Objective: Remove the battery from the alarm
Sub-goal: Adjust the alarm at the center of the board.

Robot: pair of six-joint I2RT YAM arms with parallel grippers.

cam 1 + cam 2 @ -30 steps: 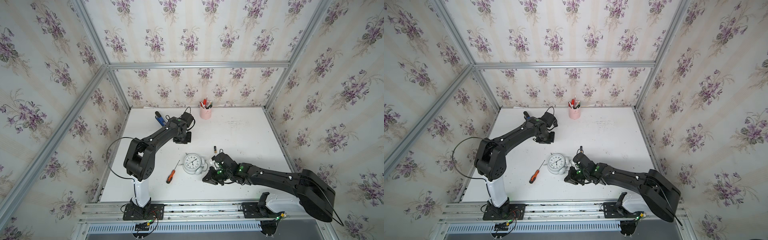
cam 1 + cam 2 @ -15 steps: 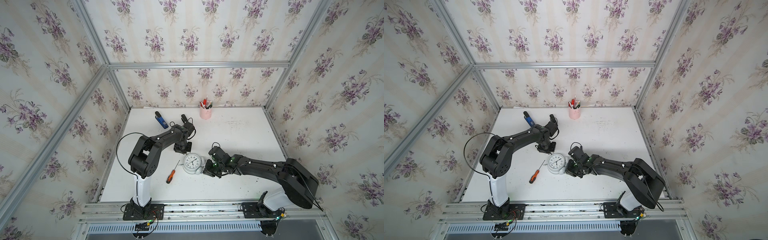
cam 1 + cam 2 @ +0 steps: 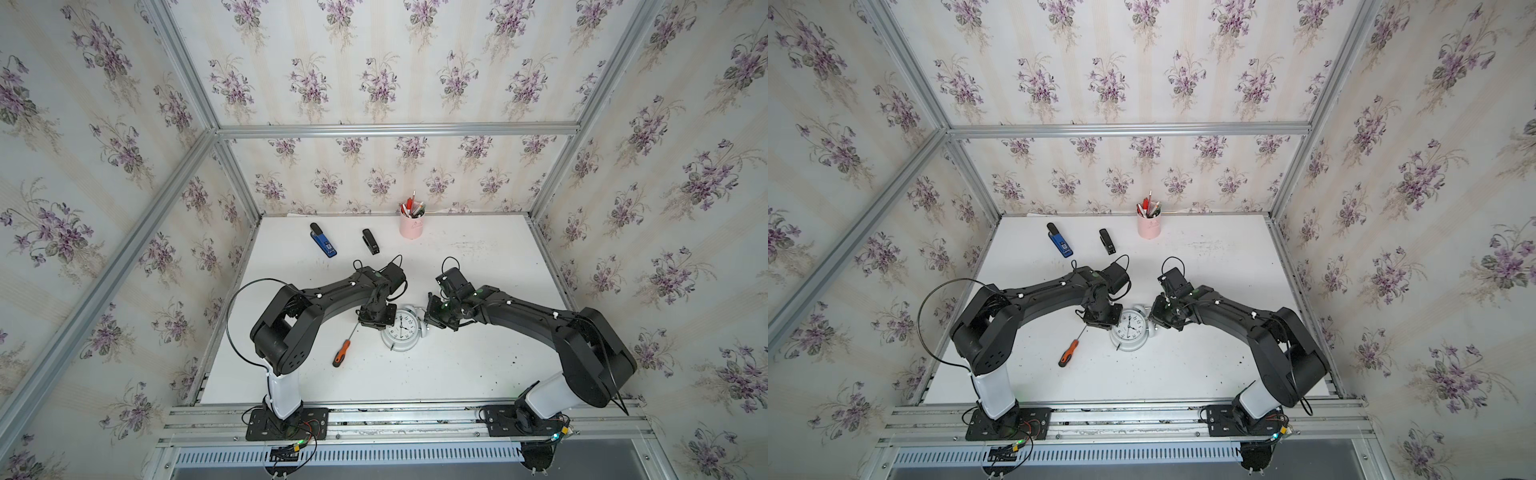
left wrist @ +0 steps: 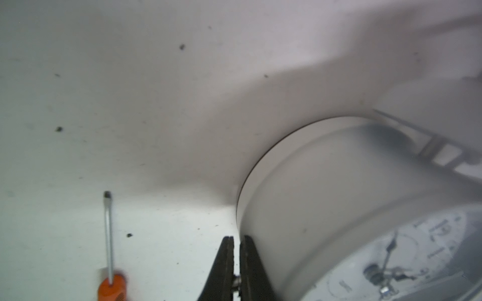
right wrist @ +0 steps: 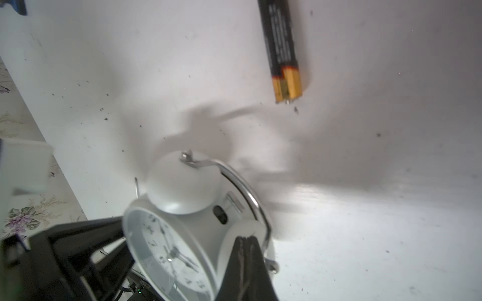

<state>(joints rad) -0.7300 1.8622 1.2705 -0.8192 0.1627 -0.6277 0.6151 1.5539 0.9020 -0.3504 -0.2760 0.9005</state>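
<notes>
The clock lies on its back on the white bench, face up, between the two sets of fingers. The left fingers are almost shut, with only a thin crack between them, and they sit right up against the round side of the clock. A tiny shiny bit shows low in the crack, and I cannot tell what it is. The right fingers are pressed tight together and hold nothing. Their tips are right by one of the clock's bells, but I cannot tell if they touch it. The battery is out of the clock. It lies flat on the bench, out past the bells from the right fingers, and it does not touch the clock. So the main job looks done. The battery looks small, light and hard. It is smooth and round, so I think it would roll or slip if pushed. The best place to hold it is across the middle of its black part, one finger on each side. The clock looks light too, and its clear front could crack, so a gentle hold on its round side seems best. A screwdriver lies on the other side of the left fingers from the clock.
</notes>
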